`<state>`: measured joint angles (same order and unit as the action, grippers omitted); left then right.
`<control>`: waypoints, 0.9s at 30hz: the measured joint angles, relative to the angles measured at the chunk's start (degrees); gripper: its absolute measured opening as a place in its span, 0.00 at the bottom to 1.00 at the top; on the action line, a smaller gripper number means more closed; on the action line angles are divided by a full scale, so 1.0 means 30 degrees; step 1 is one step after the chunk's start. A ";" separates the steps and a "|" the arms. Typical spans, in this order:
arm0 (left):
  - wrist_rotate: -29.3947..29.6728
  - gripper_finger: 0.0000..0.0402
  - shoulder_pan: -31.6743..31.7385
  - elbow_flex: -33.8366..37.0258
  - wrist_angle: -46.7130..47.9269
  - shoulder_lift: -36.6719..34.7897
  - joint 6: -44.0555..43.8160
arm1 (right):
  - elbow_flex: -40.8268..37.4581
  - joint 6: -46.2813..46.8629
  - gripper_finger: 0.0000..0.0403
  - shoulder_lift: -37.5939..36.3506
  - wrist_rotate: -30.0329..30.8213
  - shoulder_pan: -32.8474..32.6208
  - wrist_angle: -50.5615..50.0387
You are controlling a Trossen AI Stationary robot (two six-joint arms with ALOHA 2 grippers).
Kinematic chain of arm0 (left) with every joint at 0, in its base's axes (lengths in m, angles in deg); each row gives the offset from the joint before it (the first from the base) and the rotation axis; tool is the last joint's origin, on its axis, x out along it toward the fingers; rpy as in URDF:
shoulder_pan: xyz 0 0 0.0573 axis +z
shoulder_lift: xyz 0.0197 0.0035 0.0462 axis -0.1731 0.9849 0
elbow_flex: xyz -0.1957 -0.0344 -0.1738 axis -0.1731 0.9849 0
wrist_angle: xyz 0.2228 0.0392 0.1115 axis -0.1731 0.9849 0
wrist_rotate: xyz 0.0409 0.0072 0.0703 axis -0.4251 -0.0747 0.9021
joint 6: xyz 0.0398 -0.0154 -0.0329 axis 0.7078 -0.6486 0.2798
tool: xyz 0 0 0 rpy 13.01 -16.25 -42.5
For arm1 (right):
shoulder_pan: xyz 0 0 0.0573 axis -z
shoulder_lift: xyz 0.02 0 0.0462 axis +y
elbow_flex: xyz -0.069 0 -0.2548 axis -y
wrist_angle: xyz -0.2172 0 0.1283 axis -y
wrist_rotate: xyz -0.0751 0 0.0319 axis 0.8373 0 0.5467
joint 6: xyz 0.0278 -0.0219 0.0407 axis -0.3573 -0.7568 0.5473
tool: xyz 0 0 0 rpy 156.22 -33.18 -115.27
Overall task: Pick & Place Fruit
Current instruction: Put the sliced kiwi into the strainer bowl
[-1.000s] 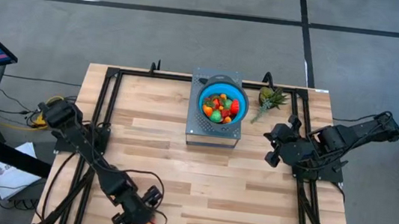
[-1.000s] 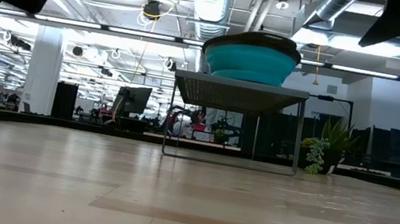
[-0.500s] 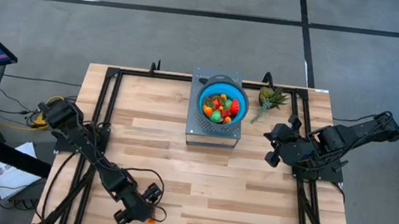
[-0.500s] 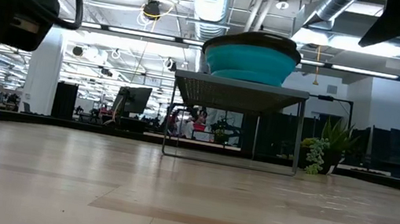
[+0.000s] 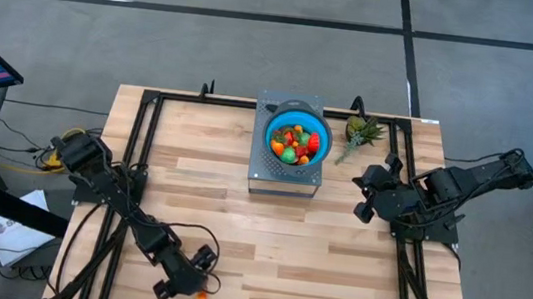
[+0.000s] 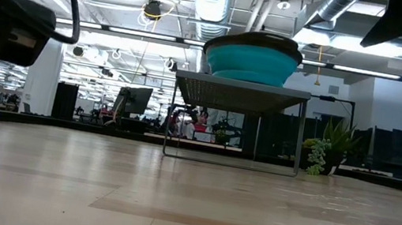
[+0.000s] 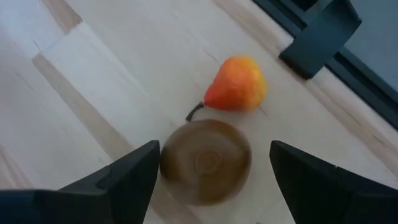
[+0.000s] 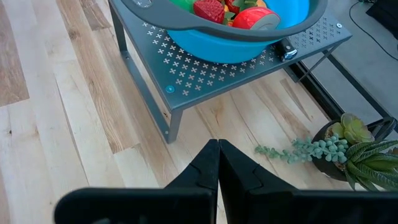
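Down at the bench's [image 5: 335, 258] near edge, our left gripper [image 7: 208, 165] straddles a brown fruit [image 7: 206, 161], jaws wide; our right gripper [image 8: 217, 163] waits closed.

You get even, bright light from above; shadows on the table [image 5: 336, 248] are soft and weak. In the low view, the ceiling lamps [image 6: 116, 40] in the upper half glare strongly. In the left wrist view, the brown fruit [image 7: 206, 160] looks blurred, out of focus.
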<state>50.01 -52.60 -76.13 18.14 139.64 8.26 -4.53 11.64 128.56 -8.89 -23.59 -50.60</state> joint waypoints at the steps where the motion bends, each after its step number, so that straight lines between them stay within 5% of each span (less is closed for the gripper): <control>1: 0.0000 0.74 0.0000 0.0087 -0.0008 0.0000 0.0000 | 0.0000 0.0000 0.00 0.0001 0.0000 0.0000 0.0000; 27: -0.0121 0.71 0.0831 0.1310 -0.2728 0.0472 0.0004 | 0.0000 0.0365 0.00 0.0007 0.0001 0.0000 -0.0022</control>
<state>49.65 -50.11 -72.19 9.96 141.05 8.27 -4.53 12.74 128.58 -8.89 -23.59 -50.67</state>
